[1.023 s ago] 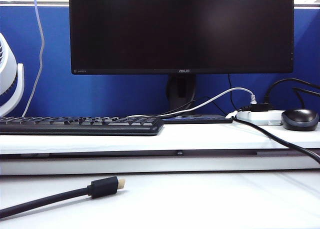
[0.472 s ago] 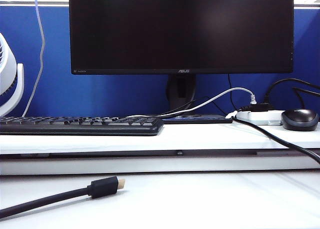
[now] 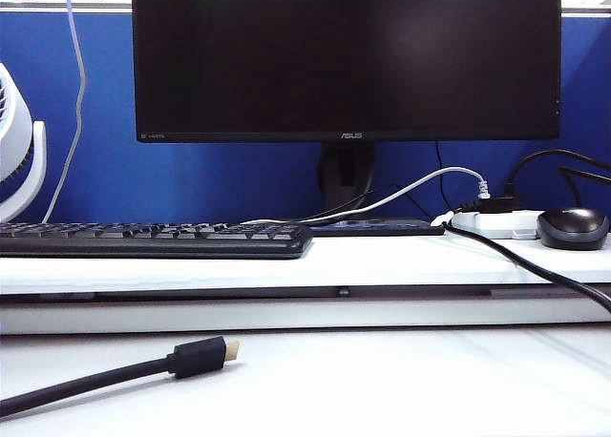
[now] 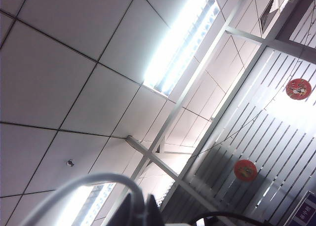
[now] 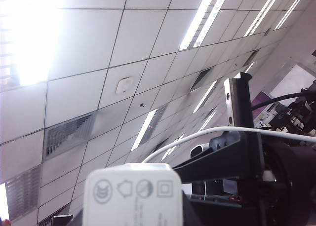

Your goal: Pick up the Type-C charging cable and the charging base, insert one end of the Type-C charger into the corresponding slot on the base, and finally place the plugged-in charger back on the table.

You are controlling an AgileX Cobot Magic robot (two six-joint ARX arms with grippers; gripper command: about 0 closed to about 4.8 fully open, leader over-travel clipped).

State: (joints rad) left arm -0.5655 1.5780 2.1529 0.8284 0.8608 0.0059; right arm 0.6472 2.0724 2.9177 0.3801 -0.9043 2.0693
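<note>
Exterior: nothing differs from earlier frames; no arm in view. White table (image 3: pixel 401 380) with raised shelf; black cable (image 3: pixel 115 372), gold-tipped plug, lies on lower level at left, open room to its right. Monitor (image 3: pixel 346 55), keyboard (image 3: pixel 153 239), mouse (image 3: pixel 572 227), power strip (image 3: pixel 496 224) on shelf.

Left wrist: left gripper (image 4: pixel 136 213) points at ceiling, jaws together; white cable (image 4: pixel 94 184) arcs just over tips, grip unclear.

Right wrist: right gripper (image 5: pixel 148 206) aimed upward, jaws clamped on base (image 5: pixel 132 195); cable crosses behind.
</note>
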